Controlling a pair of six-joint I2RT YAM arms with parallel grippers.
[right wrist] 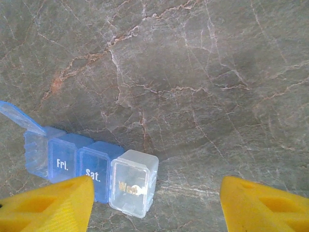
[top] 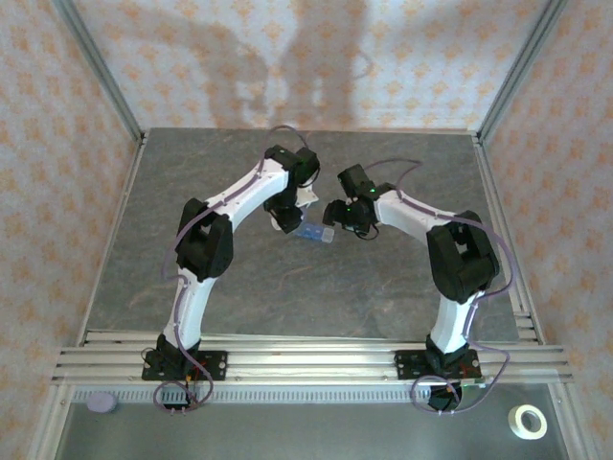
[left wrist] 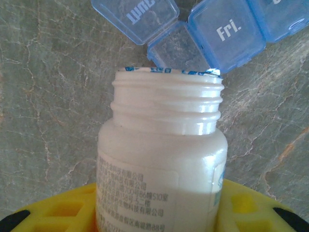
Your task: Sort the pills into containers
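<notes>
We note a grey veined table [top: 287, 307], aluminium rails [top: 306, 359] along its near edge, a white tape roll [top: 527, 421] near right, a lilac disc [top: 101, 403] near left, patterned walls [top: 57, 144] around

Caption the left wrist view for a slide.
Left gripper holds an uncapped white bottle, mouth near the open compartment of the blue pill organiser.

Peach patterned wallpaper walls [top: 239, 48], grey marble-veined tabletop [top: 287, 297], aluminium corner posts [top: 96, 62], soft shadows, perhaps from overhead light
</notes>
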